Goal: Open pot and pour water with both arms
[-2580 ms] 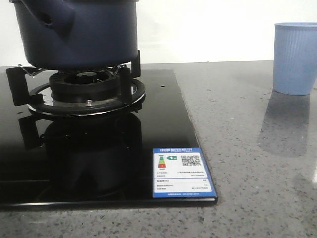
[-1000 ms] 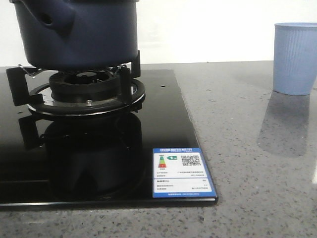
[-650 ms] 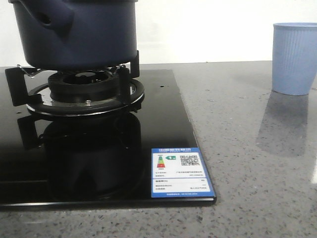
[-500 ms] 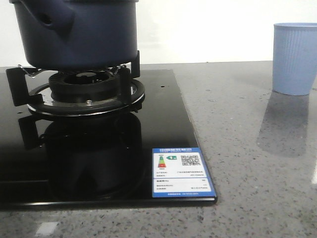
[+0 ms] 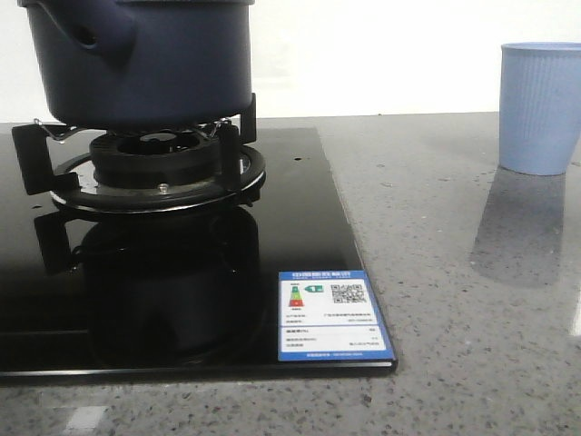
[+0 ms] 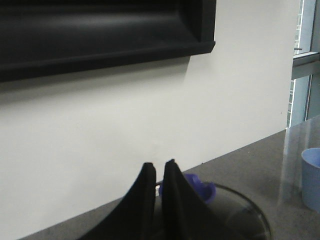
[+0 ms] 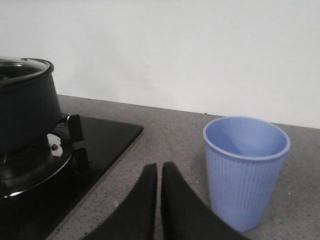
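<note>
A: Status?

B: Nothing done as far as I can see. The pot (image 5: 136,59) sits on the burner (image 5: 154,163) in the upper left of the front view, on the black glass hob (image 5: 182,300). Its top is cut off by the frame edge there. The right wrist view shows a glass lid (image 7: 22,65) on it at the left edge.

A: Cup?

B: The pale blue cup (image 5: 540,107) stands upright at the far right of the front view, on the grey counter (image 5: 454,272), well apart from the pot. The right wrist view looks into it at lower right. It looks empty, though I can't see the very bottom.

A: Grippers?

B: Neither arm shows in the front view. The left gripper (image 6: 159,172) is at bottom centre of its wrist view, fingers pressed nearly together with nothing between them. A blue knob (image 6: 200,187) and the lid rim show just behind the fingers. The gripper looks to hover near the knob, not on it. The right gripper (image 7: 159,172) is at bottom centre of its view, also closed and empty, above the counter between hob and cup.

A: Remaining?

B: My read is everything. Left needs to open up and take the knob to lift the lid. Then the pot handle (image 5: 86,34) needs gripping, then the pour. No water visible anywhere yet.
</note>
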You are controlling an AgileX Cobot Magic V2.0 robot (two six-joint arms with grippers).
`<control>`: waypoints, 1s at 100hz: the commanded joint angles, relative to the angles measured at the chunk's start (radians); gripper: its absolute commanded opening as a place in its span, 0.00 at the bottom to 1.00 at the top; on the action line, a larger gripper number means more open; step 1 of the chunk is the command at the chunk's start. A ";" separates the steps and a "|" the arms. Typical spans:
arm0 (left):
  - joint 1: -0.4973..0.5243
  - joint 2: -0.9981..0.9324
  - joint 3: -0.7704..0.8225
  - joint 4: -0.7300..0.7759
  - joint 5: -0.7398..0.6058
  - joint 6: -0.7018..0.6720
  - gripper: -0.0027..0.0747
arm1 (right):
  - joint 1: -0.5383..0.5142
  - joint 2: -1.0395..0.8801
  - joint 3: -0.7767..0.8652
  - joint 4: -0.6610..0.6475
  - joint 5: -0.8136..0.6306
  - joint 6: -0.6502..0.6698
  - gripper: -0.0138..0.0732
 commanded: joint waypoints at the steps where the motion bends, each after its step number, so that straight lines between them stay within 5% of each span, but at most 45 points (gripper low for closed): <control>1: 0.003 -0.082 0.052 -0.034 -0.049 -0.011 0.01 | -0.006 -0.042 -0.027 0.017 -0.017 0.009 0.09; 22: 0.003 -0.348 0.353 -0.062 -0.200 -0.011 0.01 | -0.006 -0.235 0.036 -0.003 0.223 0.041 0.09; 44: 0.003 -0.587 0.602 -0.145 -0.281 -0.011 0.01 | -0.006 -0.387 0.177 0.002 0.230 0.041 0.09; 100: 0.003 -0.683 0.618 -0.175 -0.277 -0.011 0.01 | -0.006 -0.408 0.179 0.009 0.213 0.041 0.08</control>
